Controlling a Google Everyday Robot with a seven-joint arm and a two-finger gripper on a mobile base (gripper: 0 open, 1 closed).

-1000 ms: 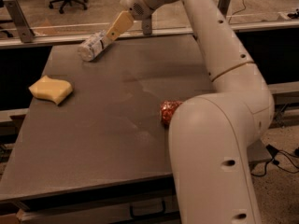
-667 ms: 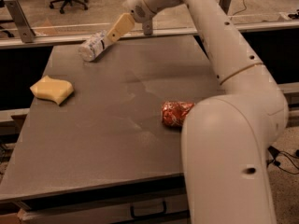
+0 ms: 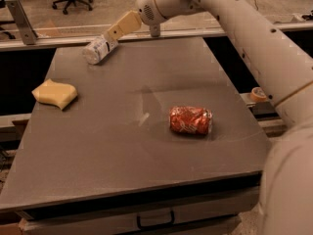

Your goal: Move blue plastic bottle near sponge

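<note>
The blue plastic bottle [image 3: 97, 50], small and clear with a pale label, is at the table's back left corner, tilted in line with my gripper. My gripper [image 3: 109, 36] reaches down from the upper right and is open, higher than the bottle. The sponge [image 3: 55, 93], a pale yellow wavy foam block, lies near the table's left edge, well in front of and left of the bottle.
A crushed red soda can [image 3: 190, 120] lies on its side right of the middle of the grey table [image 3: 122, 165]. My white arm [image 3: 254, 38] spans the right side. A rail [image 3: 58, 39] runs behind the table, with office chairs beyond it.
The lower arm has swung right, and the red can now shows in full. The gripper and bottle have stayed at the back left corner.
</note>
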